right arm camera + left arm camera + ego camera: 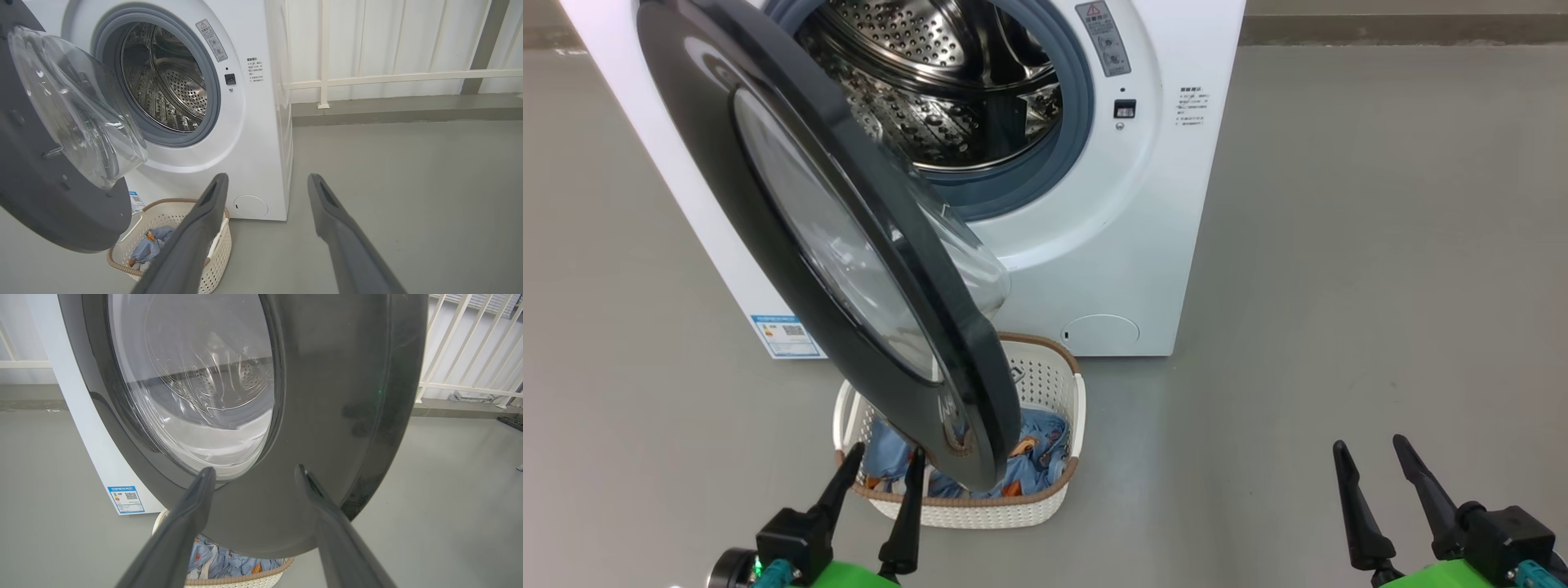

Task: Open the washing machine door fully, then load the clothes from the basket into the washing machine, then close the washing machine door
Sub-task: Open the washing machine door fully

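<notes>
Washing machine: big white boxy front-loading washing machine (1111, 245), standing on a plain grey floor (1339, 245), its mouth uncovered.
Drum: perforated steel drum (931, 82), ringed by a grey-blue rubber gasket (1081, 106).
Door: large round door (727, 163) with a wide glossy black rim and a clear bulging glass bowl (972, 261). It is hinged on the robot's left and swung partway out from the front, with the free edge towards the robot. In the head view its lower edge overlaps the basket.
Basket: small cream-white rectangular perforated plastic basket (1045, 384) with a brown woven-look rim. It sits on the floor just in front of the machine, under the door.
Clothes: light blue fabric printed with small orange figures (1037, 441), the clothes lying bundled inside the basket, partly hidden by the door's lower edge.
Left gripper: left gripper (888, 449) with two long dark fingers spread wide, holding nothing. It is close before the door's outer face, the tips at the black rim below the glass; contact cannot be told.
Right gripper: right gripper (1370, 442) with fingers spread wide, empty. It is over bare floor, well to the right of the basket and apart from the machine.
Front fittings: blue energy label (786, 336) low on the left; round flap (1101, 333) low on the right.
Background: white railing (367, 77) beside the machine.
</notes>
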Motion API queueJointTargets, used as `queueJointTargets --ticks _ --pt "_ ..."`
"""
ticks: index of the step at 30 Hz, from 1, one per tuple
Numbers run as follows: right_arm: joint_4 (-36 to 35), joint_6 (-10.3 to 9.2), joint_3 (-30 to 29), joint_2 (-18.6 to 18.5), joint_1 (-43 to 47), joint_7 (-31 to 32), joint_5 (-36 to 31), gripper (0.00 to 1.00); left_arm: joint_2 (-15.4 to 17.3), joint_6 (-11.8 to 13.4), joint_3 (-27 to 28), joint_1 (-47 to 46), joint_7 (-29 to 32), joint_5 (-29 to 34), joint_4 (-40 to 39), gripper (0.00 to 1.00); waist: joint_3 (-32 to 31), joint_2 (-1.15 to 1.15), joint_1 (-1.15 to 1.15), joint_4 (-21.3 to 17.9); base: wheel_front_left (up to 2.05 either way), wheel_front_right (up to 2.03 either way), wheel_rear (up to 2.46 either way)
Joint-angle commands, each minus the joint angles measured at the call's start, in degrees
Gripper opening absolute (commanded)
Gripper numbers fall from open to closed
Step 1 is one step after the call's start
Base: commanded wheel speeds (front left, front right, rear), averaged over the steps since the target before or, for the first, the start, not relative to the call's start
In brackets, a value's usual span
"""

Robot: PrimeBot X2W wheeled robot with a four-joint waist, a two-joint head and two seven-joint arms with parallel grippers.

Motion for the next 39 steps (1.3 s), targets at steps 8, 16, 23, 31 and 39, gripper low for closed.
queueJointTargets --ticks 8,16,23,31,39 --pt "-2.9 0.09 2.3 0.6 1.1 -0.5 -3.7 1.00 0.8 0.5 1.3 -0.8 -0.5 -0.8 -1.2 1.00 -0.2 0.00 0.00 0.2 0.00 0.00 0.00" --pt "-4.4 0.09 2.1 1.2 2.2 0.2 -4.8 1.00 0.8 0.8 1.2 -0.9 -0.5 -1.2 -1.0 1.00 -0.4 0.00 0.00 0.0 0.00 0.00 0.00" --pt "-4.8 0.09 1.9 1.4 2.7 0.5 -4.7 1.00 0.8 0.8 1.2 -0.9 -0.5 -1.3 -0.8 1.00 -0.6 0.00 0.00 -0.1 0.00 0.00 0.00" --pt "-4.8 0.09 2.2 1.4 2.8 0.6 -4.7 1.00 0.8 0.8 1.3 -1.0 -0.5 -1.3 -0.7 1.00 -0.6 0.00 0.00 -0.2 0.00 0.00 0.00" --pt "-4.7 0.09 2.5 1.5 2.8 0.8 -4.7 1.00 0.8 0.8 1.3 -1.3 -0.5 -1.4 -0.4 0.00 -0.5 0.00 0.00 -0.2 0.00 0.00 0.00"
